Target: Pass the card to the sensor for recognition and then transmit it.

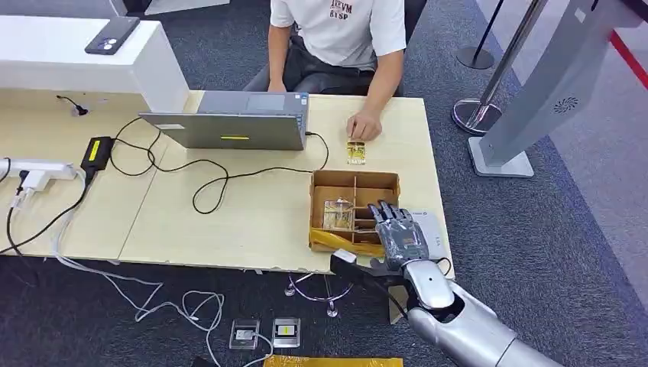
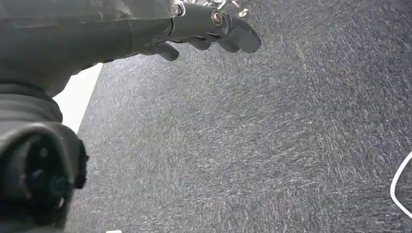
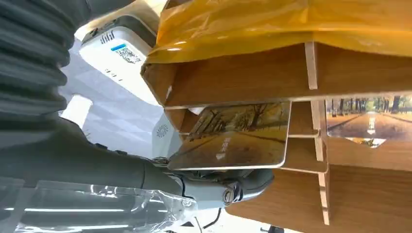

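A card (image 3: 233, 136) printed with an autumn road is close by my open right hand (image 1: 397, 233), not held. The hand hovers over the right side of a wooden divided box (image 1: 328, 187) near the table's front edge. Another such card (image 3: 369, 121) stands in a box compartment (image 1: 338, 214). The white sensor (image 1: 434, 233) lies just right of the box, beside my hand, and its QR-code label shows on the sensor (image 3: 121, 53) in the right wrist view. My left hand (image 2: 209, 29) hangs over grey carpet, holding nothing.
A person sits across the table with one hand (image 1: 365, 126) by a card (image 1: 355, 151) lying there. A laptop (image 1: 237, 122), cables and a power brick (image 1: 95, 149) cover the table's left. Yellow plastic (image 1: 348, 243) wraps the box's near edge. A grey kiosk (image 1: 535, 99) stands at right.
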### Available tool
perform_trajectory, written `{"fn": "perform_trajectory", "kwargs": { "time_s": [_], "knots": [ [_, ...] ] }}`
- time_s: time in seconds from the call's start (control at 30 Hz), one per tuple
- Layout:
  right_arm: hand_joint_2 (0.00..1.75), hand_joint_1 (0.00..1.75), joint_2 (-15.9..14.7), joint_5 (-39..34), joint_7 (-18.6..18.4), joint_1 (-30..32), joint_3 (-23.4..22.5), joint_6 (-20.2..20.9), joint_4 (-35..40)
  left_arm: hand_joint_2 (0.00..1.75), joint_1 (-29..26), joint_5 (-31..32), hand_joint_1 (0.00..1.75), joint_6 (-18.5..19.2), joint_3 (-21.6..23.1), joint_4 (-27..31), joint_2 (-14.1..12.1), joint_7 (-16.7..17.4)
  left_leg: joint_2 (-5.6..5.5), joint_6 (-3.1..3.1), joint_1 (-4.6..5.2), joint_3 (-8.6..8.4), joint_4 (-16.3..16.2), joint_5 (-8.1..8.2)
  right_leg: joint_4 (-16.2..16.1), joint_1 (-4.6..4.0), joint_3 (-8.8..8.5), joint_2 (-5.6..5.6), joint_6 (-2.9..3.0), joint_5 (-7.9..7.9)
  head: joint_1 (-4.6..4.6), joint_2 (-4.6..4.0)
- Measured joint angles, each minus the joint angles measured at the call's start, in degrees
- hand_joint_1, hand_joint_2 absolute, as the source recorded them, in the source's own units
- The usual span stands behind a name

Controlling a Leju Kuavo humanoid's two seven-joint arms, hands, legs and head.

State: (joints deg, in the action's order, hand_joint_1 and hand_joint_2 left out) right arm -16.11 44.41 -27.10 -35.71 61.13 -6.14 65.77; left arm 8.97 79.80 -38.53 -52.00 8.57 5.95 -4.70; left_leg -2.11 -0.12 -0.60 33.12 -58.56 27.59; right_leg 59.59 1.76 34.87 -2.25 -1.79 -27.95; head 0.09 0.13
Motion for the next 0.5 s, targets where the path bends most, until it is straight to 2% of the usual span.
{"fn": "perform_trajectory", "kwargs": {
  "time_s": [0.4, 0.5],
  "knots": [
    [1.75, 0.00, 0.1, 0.5, 0.9, 0.3, -1.4, -4.9, -0.6, 0.00, 0.0, 0.0, 0.00, 0.0, 0.0, 0.0, 0.3, 0.0, 0.00, 0.00, 0.00, 0.00, 0.0, 0.00, 0.0, 0.00, 0.00, -0.01, 0.00, 0.00, 0.00, -0.02],
    [1.75, 0.00, 0.1, 0.5, 1.0, 0.3, -2.0, -4.9, -0.6, 0.00, 0.0, 0.2, 0.00, 0.0, 0.0, 0.1, 0.3, 0.0, 0.00, 0.00, 0.00, 0.00, 0.0, 0.00, 0.0, 0.00, 0.00, 0.00, 0.00, 0.00, 0.00, 0.00]
  ]
}}
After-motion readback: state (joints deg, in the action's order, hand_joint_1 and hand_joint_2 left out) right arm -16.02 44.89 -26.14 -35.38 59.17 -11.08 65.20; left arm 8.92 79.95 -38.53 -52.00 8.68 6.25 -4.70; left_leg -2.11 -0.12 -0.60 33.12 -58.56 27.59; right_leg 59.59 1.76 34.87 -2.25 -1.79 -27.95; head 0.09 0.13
